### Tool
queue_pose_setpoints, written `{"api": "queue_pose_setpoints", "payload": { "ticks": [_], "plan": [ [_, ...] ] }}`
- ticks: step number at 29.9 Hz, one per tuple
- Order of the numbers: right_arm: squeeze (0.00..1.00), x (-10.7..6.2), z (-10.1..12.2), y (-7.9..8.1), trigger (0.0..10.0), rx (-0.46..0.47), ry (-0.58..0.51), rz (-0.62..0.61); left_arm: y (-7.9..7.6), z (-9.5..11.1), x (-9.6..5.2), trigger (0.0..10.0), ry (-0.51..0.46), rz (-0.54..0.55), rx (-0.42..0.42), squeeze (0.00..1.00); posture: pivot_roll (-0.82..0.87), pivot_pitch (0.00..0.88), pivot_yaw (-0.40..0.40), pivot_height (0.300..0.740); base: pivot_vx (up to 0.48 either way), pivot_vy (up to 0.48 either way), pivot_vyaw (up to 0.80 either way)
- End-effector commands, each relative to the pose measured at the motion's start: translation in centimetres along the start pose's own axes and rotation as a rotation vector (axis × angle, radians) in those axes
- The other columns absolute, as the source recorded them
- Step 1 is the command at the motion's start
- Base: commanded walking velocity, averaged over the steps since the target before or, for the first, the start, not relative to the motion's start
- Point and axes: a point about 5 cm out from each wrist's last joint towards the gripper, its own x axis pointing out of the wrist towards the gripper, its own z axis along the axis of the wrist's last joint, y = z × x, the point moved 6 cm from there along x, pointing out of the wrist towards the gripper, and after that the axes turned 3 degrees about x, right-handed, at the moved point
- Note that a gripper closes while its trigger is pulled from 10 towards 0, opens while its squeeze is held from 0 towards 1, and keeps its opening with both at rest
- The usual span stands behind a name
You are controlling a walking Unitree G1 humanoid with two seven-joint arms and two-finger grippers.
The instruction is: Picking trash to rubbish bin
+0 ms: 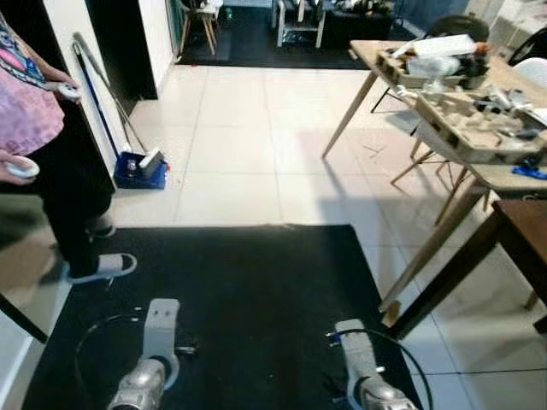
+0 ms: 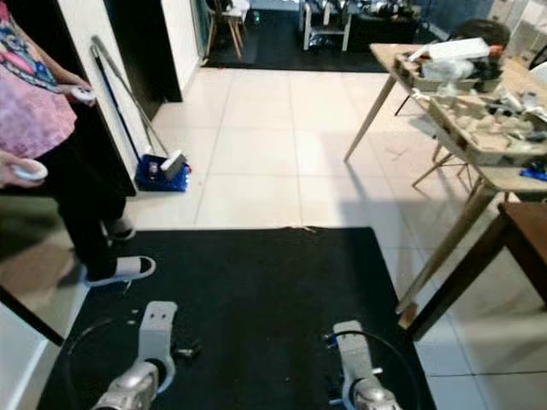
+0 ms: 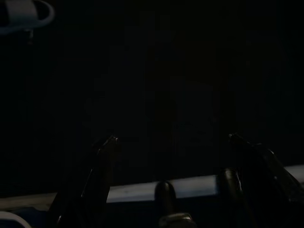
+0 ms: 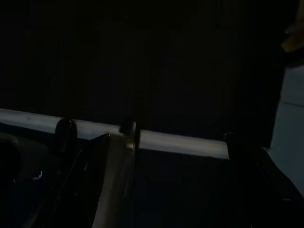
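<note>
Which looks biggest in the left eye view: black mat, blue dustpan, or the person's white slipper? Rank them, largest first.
1. Black mat, by far the largest.
2. Blue dustpan.
3. White slipper.
The dustpan and slipper look close in size, and the slipper is nearer the camera, so their order is unsure.

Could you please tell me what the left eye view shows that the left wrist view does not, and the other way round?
Left eye view: a person holding white controllers, a blue dustpan by the wall, a cluttered wooden table, and both silver arms hanging low. Left wrist view: the left gripper close up, its black fingers apart, in a very dark picture. Shared: the black mat, and probably the person's white slipper.
</note>
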Motion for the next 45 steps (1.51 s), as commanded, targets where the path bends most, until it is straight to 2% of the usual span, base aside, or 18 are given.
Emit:
{"api": "queue_pose_setpoints", "payload": {
  "ticks": [1, 4, 16, 45],
  "plan": [
    [0.0, -0.1, -0.4, -0.6, 10.0, 0.007, 0.013, -0.015, 0.2, -0.8, -0.2, 10.0, 0.024, 0.004, -0.001, 0.0, -0.06, 0.087, -0.004, 0.74, 0.334, 0.0, 0.0],
    [0.0, 0.0, -0.1, 0.0, 10.0, -0.015, 0.002, 0.017, 0.3, -1.1, -0.3, 10.0, 0.028, 0.008, -0.003, 0.0, -0.06, 0.087, -0.004, 0.74, 0.338, 0.0, 0.0],
    [0.0, 0.0, 0.2, 0.1, 10.0, -0.013, -0.004, 0.022, 0.1, -1.1, -0.2, 10.0, 0.035, 0.006, -0.003, 0.0, -0.07, 0.085, -0.007, 0.74, 0.336, 0.0, 0.0],
    [0.0, -0.1, -0.8, 0.1, 10.0, -0.034, 0.02, 0.027, 0.1, -1.3, -0.2, 10.0, 0.038, 0.012, -0.007, 0.0, -0.06, 0.066, -0.019, 0.74, 0.328, 0.0, 0.0]
  ]
}}
